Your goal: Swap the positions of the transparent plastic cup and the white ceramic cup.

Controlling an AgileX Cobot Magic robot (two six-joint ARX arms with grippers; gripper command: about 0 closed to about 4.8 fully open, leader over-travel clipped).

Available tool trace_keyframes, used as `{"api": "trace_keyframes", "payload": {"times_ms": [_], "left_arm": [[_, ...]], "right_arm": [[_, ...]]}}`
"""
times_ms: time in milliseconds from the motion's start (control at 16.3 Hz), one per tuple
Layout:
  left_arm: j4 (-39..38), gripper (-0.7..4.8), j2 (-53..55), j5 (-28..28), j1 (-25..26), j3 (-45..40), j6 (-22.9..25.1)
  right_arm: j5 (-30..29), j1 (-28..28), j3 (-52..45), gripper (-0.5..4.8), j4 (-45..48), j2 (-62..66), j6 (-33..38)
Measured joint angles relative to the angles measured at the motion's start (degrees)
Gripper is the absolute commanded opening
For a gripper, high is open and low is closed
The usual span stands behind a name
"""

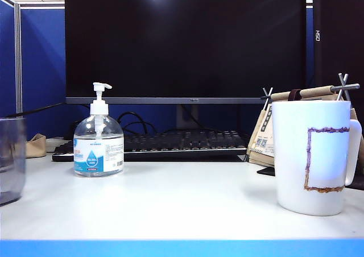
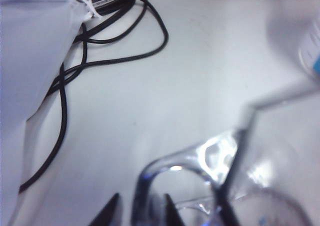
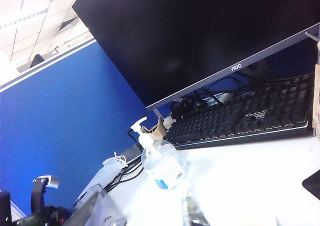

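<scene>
The transparent plastic cup (image 1: pixel 10 160) stands at the far left of the exterior view, cut by the frame edge. The white ceramic cup (image 1: pixel 311 154), with its purple rectangle outline, stands at the right, handle to the right. Neither gripper shows in the exterior view. In the blurred left wrist view, my left gripper (image 2: pixel 141 208) straddles the handle of the transparent plastic cup (image 2: pixel 200 158), one dark fingertip (image 2: pixel 112 213) outside the loop and one inside, with a gap still visible. My right gripper (image 3: pixel 145 216) hangs open and empty above the table, facing the monitor.
A clear pump bottle (image 1: pixel 98 143) with a blue label stands left of centre, before a black keyboard (image 1: pixel 182 143) and a large dark monitor (image 1: pixel 185 41). A desk calendar (image 1: pixel 264 137) stands behind the mug. A white bag (image 2: pixel 30 61) and black cables (image 2: pixel 100 51) lie near the transparent cup.
</scene>
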Motion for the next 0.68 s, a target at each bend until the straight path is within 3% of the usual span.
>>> {"api": "trace_keyframes", "payload": {"times_ms": [246, 430, 676], "left_arm": [[2.9, -0.06, 0.0, 11.5, 9.2, 0.0, 1.0], [3.5, -0.06, 0.2, 15.3, 9.7, 0.2, 3.9], [3.8, -0.05, 0.6, 17.9, 9.7, 0.2, 4.1]], "right_arm": [[0.1, -0.1, 0.0, 2.08, 0.0, 0.0, 0.0], [0.3, -0.1, 0.0, 2.07, 0.0, 0.0, 0.0], [1.7, -0.1, 0.0, 2.07, 0.0, 0.0, 0.0]]}}
